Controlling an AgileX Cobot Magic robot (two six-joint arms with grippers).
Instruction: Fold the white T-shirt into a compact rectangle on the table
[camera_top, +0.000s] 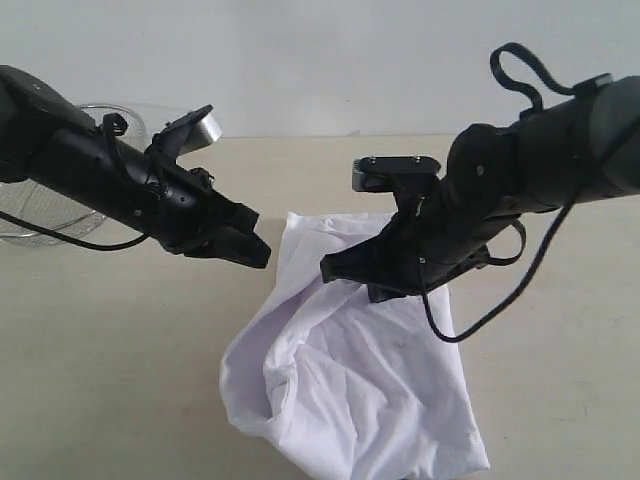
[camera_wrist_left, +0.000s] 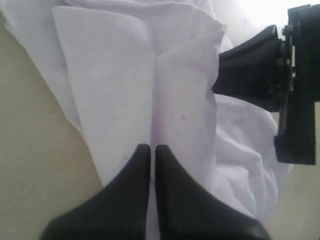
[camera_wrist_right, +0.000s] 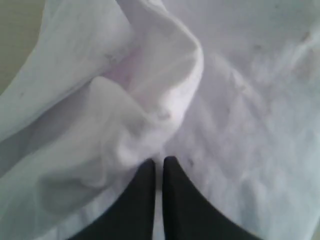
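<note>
Cloth this thin is light and limp, so I'd take a hem or corner. The white T-shirt (camera_top: 350, 380) lies rumpled on the table (camera_top: 120, 380), near middle; my left pincer (camera_top: 262, 252) and right pincer (camera_top: 330, 268) sit closed at its far end, grip unclear.
</note>
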